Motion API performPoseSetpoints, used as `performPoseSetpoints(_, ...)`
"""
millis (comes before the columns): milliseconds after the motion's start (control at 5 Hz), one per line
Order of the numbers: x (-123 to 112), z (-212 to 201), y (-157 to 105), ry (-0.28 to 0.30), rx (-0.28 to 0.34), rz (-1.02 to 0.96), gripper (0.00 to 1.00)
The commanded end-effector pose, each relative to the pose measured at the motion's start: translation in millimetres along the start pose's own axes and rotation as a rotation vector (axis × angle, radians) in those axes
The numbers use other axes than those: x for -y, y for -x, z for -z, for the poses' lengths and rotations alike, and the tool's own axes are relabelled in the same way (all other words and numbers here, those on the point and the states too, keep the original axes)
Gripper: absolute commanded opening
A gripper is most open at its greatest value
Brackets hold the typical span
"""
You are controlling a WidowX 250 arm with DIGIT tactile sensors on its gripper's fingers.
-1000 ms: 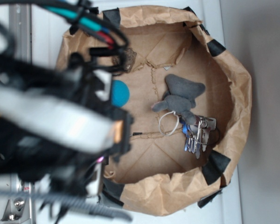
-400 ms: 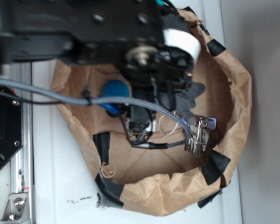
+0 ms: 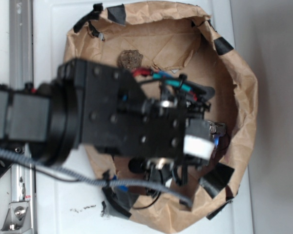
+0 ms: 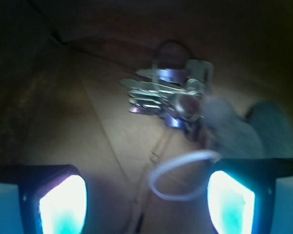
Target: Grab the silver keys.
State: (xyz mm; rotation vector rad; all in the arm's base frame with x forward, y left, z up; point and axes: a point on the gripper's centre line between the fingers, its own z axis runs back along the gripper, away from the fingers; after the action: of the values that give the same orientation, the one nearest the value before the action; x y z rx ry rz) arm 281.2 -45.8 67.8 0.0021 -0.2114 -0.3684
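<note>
The silver keys (image 4: 168,92) lie on the brown paper floor of the bag, ahead of my gripper in the wrist view. Their whitish wire loop (image 4: 180,178) lies between my fingertips, close to the right one. My gripper (image 4: 146,202) is open and empty, its two lit fingers (image 4: 63,202) low in the frame. In the exterior view only a small bit of the keys (image 3: 218,129) shows past the black arm. The gripper itself is hidden under the arm there.
A grey plush toy (image 4: 244,129) lies right of the keys in the wrist view, touching them. The crumpled brown paper bag (image 3: 244,97) with black tape patches rings the space. The robot arm (image 3: 132,122) covers most of the bag's floor. A metal rail (image 3: 20,44) runs at the left.
The arm has swung from the left side over the bag's middle and now hides the blue ball, the plush toy and most of the keys.
</note>
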Motion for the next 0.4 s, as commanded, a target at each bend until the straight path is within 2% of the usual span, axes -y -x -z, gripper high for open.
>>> performPoseSetpoints(0, 33.5, -0.7, -6.3, -0.004, 0.217, 0.086, 1.00)
performPoseSetpoints(200, 27.7, 15.6, -8.7, 0.001, 0.192, 0.059, 1.00)
